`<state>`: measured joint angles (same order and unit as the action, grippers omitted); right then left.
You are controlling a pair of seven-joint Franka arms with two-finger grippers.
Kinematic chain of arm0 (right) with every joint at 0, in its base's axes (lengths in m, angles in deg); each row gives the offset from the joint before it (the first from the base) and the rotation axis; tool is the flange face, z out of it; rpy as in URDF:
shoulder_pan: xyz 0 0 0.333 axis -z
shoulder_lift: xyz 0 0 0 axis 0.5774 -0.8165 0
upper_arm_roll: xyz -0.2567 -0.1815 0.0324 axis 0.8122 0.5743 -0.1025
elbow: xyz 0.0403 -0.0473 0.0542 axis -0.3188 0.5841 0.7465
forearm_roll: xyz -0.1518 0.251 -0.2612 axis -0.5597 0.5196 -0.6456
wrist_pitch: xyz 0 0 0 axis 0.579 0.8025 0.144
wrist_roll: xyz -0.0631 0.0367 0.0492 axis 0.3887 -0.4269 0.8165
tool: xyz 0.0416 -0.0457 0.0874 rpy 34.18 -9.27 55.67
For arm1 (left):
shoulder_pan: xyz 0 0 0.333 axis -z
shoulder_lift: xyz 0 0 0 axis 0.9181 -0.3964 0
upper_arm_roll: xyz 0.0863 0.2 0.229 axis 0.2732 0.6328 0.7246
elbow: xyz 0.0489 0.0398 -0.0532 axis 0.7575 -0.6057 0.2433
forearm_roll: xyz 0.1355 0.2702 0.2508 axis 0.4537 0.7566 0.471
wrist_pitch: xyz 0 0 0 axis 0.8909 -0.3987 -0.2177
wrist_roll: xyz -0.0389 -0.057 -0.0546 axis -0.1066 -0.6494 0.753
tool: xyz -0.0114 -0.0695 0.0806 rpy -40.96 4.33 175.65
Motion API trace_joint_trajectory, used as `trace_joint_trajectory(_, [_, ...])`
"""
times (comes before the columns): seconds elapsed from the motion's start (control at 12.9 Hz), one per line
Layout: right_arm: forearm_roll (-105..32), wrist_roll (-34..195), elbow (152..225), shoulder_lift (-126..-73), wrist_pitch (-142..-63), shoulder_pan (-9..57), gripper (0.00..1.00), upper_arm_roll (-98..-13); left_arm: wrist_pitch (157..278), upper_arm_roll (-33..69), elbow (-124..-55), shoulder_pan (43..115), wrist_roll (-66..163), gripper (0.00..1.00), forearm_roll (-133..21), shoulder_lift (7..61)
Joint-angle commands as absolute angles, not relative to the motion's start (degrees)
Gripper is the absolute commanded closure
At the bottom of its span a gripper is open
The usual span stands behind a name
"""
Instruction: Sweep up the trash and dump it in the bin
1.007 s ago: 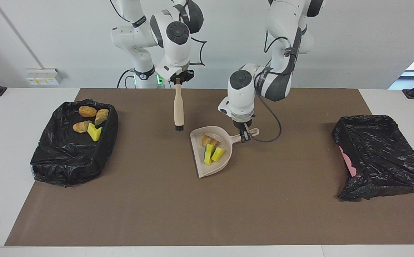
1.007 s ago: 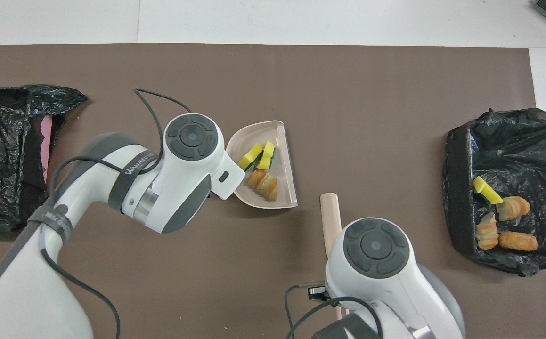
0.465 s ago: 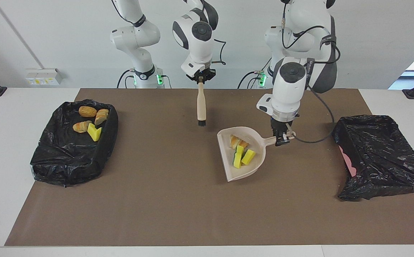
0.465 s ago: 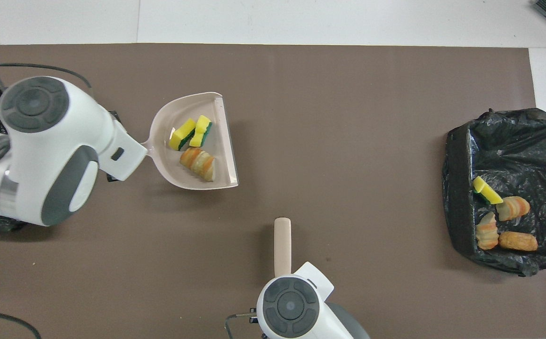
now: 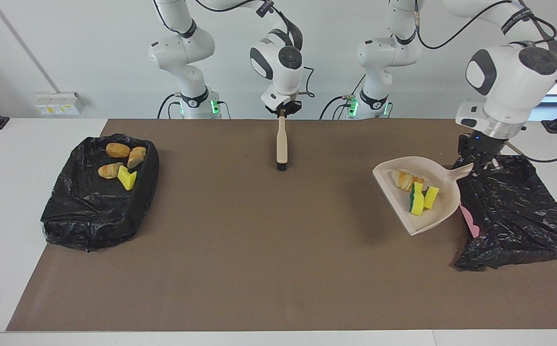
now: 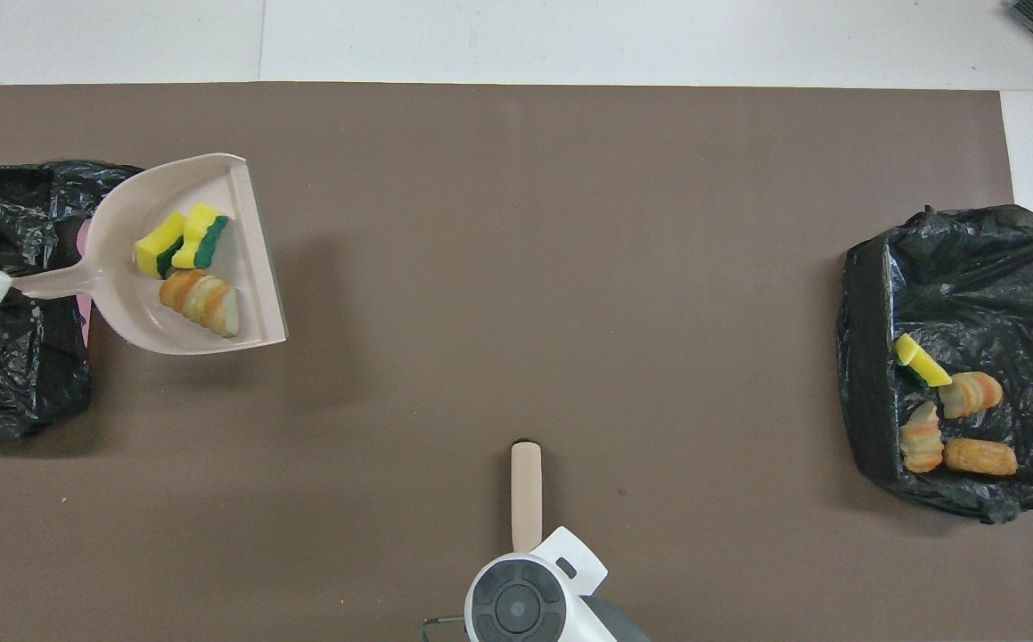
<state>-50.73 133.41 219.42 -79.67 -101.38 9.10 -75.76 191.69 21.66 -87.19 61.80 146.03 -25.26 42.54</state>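
Two grippers, each clamped on a tool. Left gripper, fingers closed on the handle of the beige dustpan, raised over the edge of the black-lined bin at the left arm's end of the table. Dustpan held up in the air, pan reaching from the gripper out over the brown mat toward the table's middle, open lip turned away from the bin. Inside the pan, just off the gripper: three pieces of trash, namely two yellow-and-green sponge pieces side by side and a tan-and-orange bread-like lump touching them. Pink patch showing at the bin's edge under the pan.

Right gripper, closed on the end of the beige brush, hanging over the mat close to the robots' edge, about midway along the table. Brush roughly level, black bristles pointing down, clear of the mat or just at it, cannot tell which.

Well apart from both grippers, at the right arm's end: second black-lined bin holding more trash, three bread-like lumps and one yellow sponge wedge
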Motion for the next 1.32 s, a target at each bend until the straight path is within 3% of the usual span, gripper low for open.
trace_joint_trajectory(0.0, [-50.77,132.62,222.83,-76.64,-104.38,8.63,1.0,-75.52,191.31,20.94,-87.69,54.11,149.16,1.0,-26.96,44.1])
trace_joint_trajectory(0.31, [-50.77,131.13,223.35,-77.17,-105.79,8.63,1.0,-75.52,193.93,21.11,-83.92,44.17,156.02,1.0,-26.61,42.35])
trace_joint_trajectory(0.39, [-50.77,130.51,223.27,-77.52,-105.79,8.81,0.84,-75.52,194.12,21.29,-81.12,41.71,156.72,1.0,-26.09,40.34])
trace_joint_trajectory(0.46, [-50.86,129.38,222.66,-78.31,-105.79,9.16,0.31,-75.52,194.04,21.29,-77.35,39.77,159.51,1.0,-25.65,37.45])
trace_joint_trajectory(0.54, [-51.03,128.15,221.43,-78.49,-105.79,9.16,0.0,-75.35,193.95,21.29,-72.79,38.36,164.41,1.0,-24.95,34.2])
trace_joint_trajectory(0.7, [-51.56,127.52,218.01,-78.49,-105.01,11.34,0.0,-75.08,194.12,21.46,-66.96,37.3,171.29,1.0,-21.19,29.44])
trace_joint_trajectory(1.24, [-59.63,127.43,207.72,-78.49,-103.96,23.13,0.0,-75.08,201.24,21.55,-67.99,39.66,171.59,1.0,3.6,27.75])
